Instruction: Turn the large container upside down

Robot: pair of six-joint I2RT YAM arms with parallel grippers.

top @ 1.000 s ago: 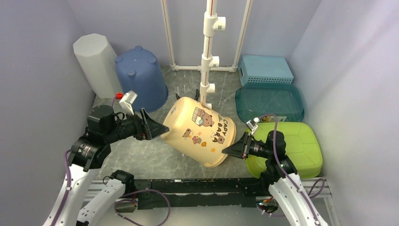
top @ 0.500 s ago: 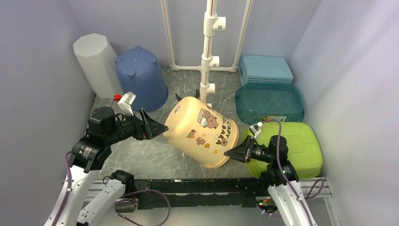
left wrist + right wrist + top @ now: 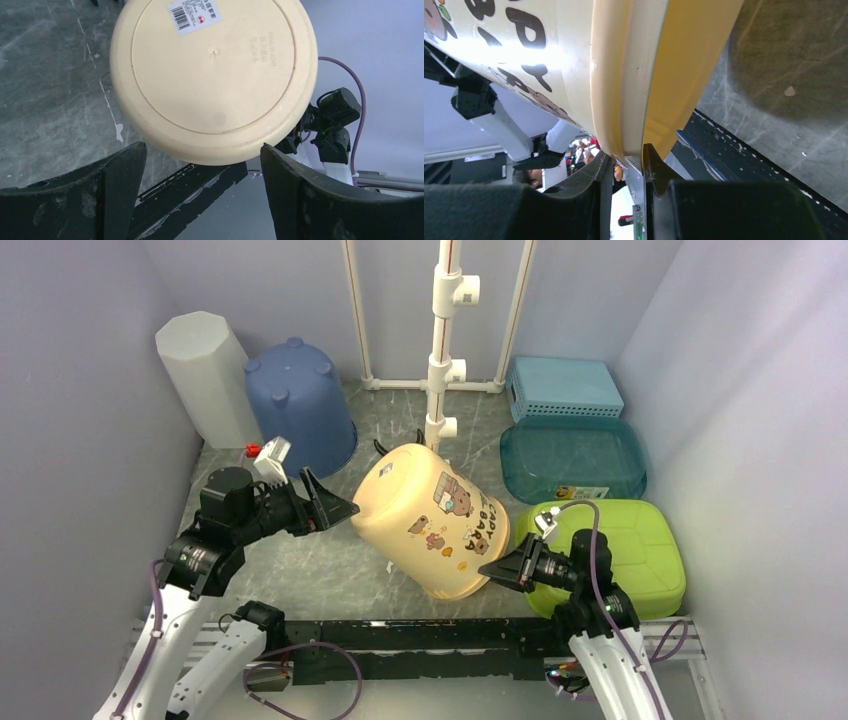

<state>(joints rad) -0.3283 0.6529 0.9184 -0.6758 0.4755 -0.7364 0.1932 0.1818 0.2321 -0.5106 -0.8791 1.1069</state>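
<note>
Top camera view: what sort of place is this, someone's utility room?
Likely a robot test cell: two robot arms bolted at the near edge of the table, plain walls boxing it in, and a cream bucket among other plastic tubs.

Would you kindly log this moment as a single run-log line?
cream bucket: tilted, not yet inverted | right fingers: clamped on rim | left fingers: open, facing base

overhead: we've got bright, soft, even light from above, everything sharp.
shadows: just a faint one on the table (image 3: 330,575) under the container (image 3: 430,520).
left wrist: fingers (image 3: 115,200) of the left gripper (image 3: 200,150) sit dark and soft near the lens; container base crisp.
right wrist: fingers (image 3: 574,210) of the right gripper (image 3: 626,152) are a black blur; we see white glare on the container wall, deep shadow beside it.
</note>
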